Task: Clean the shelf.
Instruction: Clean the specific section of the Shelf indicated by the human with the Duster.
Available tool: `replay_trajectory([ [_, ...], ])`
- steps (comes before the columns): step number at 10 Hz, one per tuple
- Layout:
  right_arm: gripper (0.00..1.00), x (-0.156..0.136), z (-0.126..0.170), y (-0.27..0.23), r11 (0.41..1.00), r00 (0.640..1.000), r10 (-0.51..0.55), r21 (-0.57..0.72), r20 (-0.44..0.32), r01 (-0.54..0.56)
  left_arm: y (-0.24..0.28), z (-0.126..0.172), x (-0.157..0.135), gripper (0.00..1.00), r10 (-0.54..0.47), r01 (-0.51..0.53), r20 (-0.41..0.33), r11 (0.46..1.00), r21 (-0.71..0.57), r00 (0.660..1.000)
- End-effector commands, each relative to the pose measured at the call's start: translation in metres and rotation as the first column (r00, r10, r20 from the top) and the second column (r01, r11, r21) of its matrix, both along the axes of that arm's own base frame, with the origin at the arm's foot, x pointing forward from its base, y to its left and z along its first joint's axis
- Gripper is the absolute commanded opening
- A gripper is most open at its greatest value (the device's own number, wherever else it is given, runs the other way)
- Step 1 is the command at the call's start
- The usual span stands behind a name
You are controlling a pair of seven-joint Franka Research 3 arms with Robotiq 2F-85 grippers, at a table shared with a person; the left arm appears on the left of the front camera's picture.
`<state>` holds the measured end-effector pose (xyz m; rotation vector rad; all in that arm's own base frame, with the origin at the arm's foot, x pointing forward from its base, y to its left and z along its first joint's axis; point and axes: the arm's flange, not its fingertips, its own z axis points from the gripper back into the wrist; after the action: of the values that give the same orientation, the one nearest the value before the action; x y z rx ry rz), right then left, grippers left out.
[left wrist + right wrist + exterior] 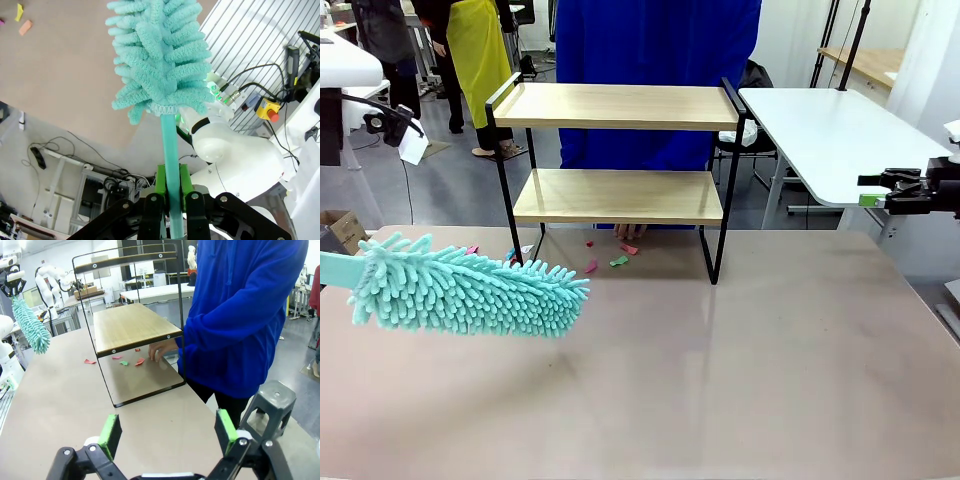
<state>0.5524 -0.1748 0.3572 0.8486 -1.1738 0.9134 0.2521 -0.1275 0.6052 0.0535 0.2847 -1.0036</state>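
Shelf (618, 106) — coloured scraps (619, 261) on table (770, 350) beneath; left gripper (172, 184) pinches duster (470, 290), right gripper (167, 432) spread wide.

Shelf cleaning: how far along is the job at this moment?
Done, apparently: both boards of the shelf look bare, and coloured scraps lie on the table beneath it, beside the person's hand. In hand: the left gripper is shut on the handle of the teal duster, held over the table left of the shelf. The right gripper is open, off to the side. Left: perhaps a final pass; the scraps are not cleared.
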Motion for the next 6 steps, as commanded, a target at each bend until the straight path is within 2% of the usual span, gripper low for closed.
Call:
replay_trajectory([
  [1,1.0,-0.002,0.003,0.003,1.0,1.0,-0.003,-0.006,0.007,0.003,0.004,-0.003,0.0,0.13,-0.006,0.006,0.011,1.0,-0.011,1.0],
  [3,1.0,-0.002,0.003,0.003,1.0,1.0,-0.003,-0.006,0.007,0.003,0.0,0.0,0.0,0.13,0.0,0.0,0.0,1.0,0.0,1.0],
  [4,1.0,-0.002,0.003,0.003,1.0,1.0,-0.003,-0.006,0.007,0.003,-0.009,-0.005,0.004,0.13,-0.025,0.024,-0.001,0.999,-0.046,1.0],
  [6,1.0,-0.002,0.003,0.003,1.0,1.0,-0.003,-0.006,0.007,0.003,-0.038,-0.025,0.009,0.13,-0.002,0.003,0.013,0.996,-0.094,1.0],
])
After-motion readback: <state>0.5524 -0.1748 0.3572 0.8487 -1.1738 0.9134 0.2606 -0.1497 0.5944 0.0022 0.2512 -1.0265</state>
